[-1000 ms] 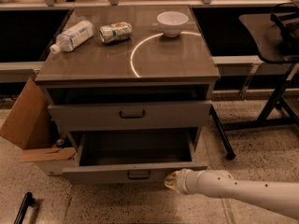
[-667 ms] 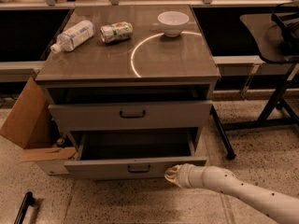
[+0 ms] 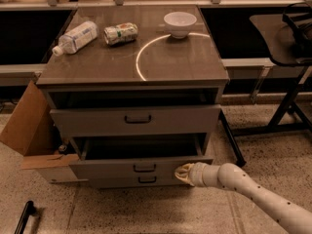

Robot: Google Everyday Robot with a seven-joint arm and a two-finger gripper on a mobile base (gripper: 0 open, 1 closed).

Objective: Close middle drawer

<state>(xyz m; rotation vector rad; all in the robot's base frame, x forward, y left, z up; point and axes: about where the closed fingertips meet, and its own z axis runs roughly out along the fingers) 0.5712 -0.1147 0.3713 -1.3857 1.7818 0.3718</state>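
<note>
The middle drawer [image 3: 107, 168] is not yet shut. Its slim front panel stands forward of the counter [image 3: 185, 62] edge, and above that panel a dark strip of the open box shows, so part of the travel is judged to be left. The tool [image 3: 184, 173] is low in front of the counter, on the right end of the middle drawer's front panel and apparently touching it, to the right of the small centre handle. It is clenched. The pale arm [image 3: 253, 194] reaches in from the lower right, in line for a straight push toward the counter's body. The taller-fronted top drawer [image 3: 97, 121] directly under the counter also sits a little forward, with a dark gap above it, but that is no part of this job. The bottom drawer [image 3: 117, 181] front lies just under the middle one. What remains, by this reading, is pushing until the panel comes flush and the dark strip disappears.
</note>
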